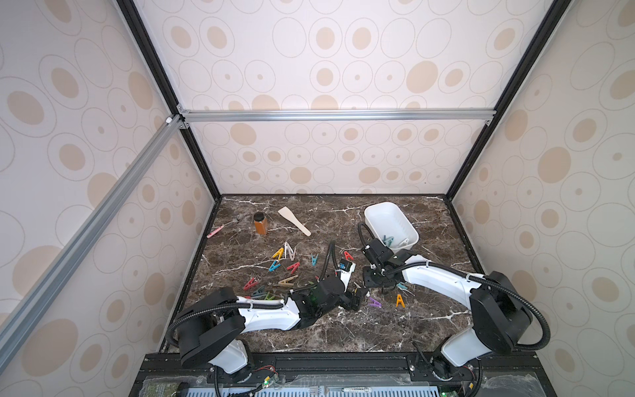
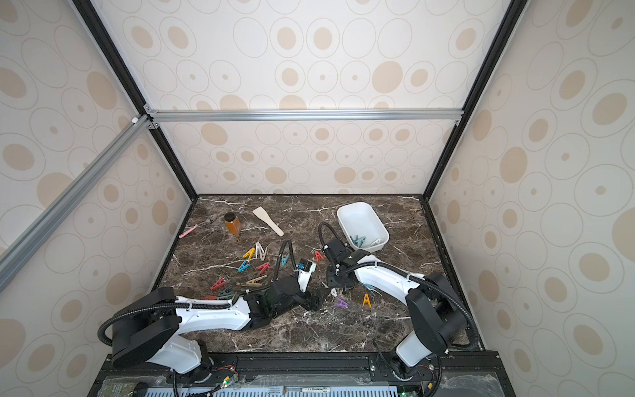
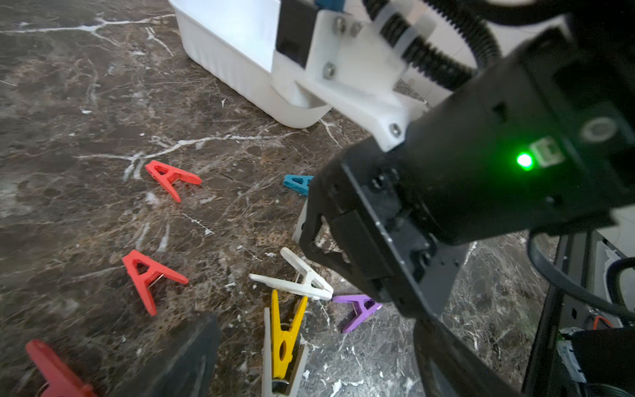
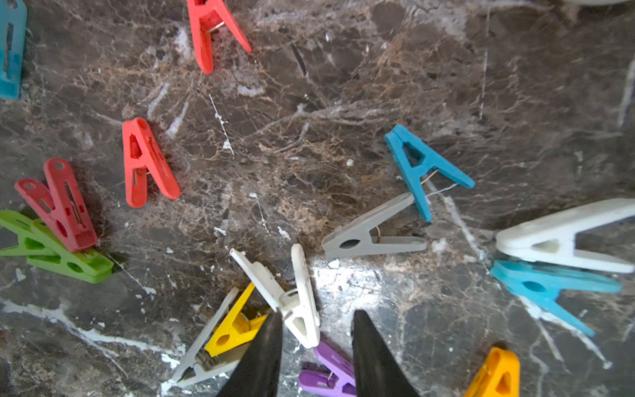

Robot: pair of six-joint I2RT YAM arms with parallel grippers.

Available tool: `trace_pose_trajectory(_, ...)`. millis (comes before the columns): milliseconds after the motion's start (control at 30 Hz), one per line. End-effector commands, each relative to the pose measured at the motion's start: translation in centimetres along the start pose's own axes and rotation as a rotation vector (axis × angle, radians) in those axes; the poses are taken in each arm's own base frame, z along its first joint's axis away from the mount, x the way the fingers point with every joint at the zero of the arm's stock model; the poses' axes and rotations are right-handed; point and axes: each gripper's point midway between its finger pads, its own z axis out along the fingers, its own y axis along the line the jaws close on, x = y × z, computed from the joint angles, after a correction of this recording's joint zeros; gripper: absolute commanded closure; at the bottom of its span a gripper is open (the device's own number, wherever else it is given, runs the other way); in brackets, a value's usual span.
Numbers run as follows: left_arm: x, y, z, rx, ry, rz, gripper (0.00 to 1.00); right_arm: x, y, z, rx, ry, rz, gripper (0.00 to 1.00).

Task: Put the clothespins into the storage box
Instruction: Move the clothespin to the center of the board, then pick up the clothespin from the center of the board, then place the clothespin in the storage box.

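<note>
Dark brown marble desk (image 1: 343,330): most coloured plastic V-shaped clothespins (image 1: 292,267) lie loose, scattered mid-desk and around both arms. White rectangular plastic storage box (image 1: 388,220) at far right, open-topped, holds only few: teal and grey pegs (image 1: 388,240) at near end. Job barely begun, by my reckoning. Right end effector (image 4: 318,314) low over desk, jaws part-spread, straddling nose of white plastic peg (image 4: 299,299), not visibly pinching. Left end effector (image 3: 316,330) spread wide above yellow-and-grey peg (image 3: 283,340), holding nothing. Small purple peg (image 4: 330,371) just beside white one.
</note>
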Motion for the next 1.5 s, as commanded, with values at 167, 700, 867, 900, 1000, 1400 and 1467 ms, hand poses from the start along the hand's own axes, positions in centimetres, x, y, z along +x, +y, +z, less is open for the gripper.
trace_pose_trajectory(167,-0.1,-0.8,0.1,0.047,-0.036,-0.034,0.12,0.0,0.8,2.9,0.052,0.054,-0.047,0.69)
trace_pose_trajectory(700,-3.2,1.2,-1.5,0.001,-0.131,-0.117,0.11,-4.8,0.6,-3.1,0.018,-0.127,-0.022,0.96)
trace_pose_trajectory(867,-4.6,-0.2,-0.4,0.026,-0.159,0.001,0.12,-8.8,-2.6,-4.8,-0.013,-0.201,0.096,0.97)
trace_pose_trajectory(900,-4.6,-0.5,0.3,0.028,-0.148,0.034,0.12,-9.8,-3.4,-5.2,-0.012,-0.225,0.126,0.97)
trace_pose_trajectory(1000,-3.9,-1.5,3.0,0.034,-0.086,0.122,0.11,-13.0,-6.5,-5.8,0.003,-0.295,0.224,0.98)
trace_pose_trajectory(1400,-1.8,-1.0,7.1,-0.009,0.002,0.097,0.12,-18.9,-11.7,-4.6,0.087,-0.296,0.320,0.67)
trace_pose_trajectory(1467,-2.5,-0.8,6.5,-0.019,-0.015,0.094,0.11,-18.7,-11.5,-6.0,0.106,-0.320,0.297,0.66)
